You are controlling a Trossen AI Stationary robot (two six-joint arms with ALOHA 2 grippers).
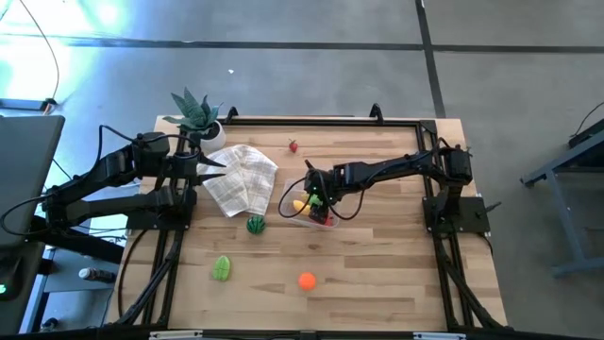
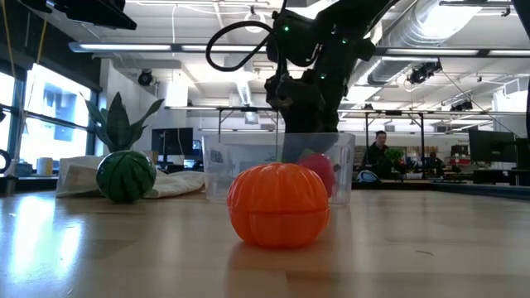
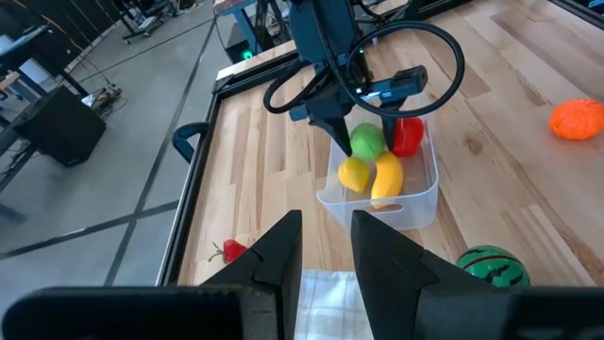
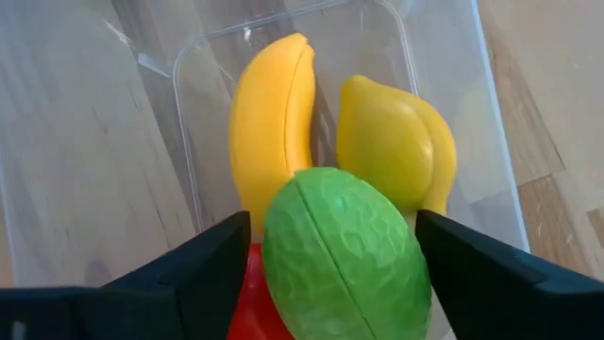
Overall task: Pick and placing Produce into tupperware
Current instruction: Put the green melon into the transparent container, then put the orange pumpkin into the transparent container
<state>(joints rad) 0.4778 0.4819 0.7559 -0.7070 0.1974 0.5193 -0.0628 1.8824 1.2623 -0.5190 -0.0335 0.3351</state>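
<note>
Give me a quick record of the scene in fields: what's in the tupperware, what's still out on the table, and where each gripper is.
In tupperware: banana, lemon, red piece
Right gripper: over the tupperware, fingers wide either side of the green fruit
Left gripper: back by the cloth, holding nothing
Still on table: orange, melon, strawberry, green piece
Also on table: potted plant

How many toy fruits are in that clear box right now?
4 inside the tupperware: banana, lemon, green fruit between the right gripper's fingers, red one. More could be hidden underneath.
</note>
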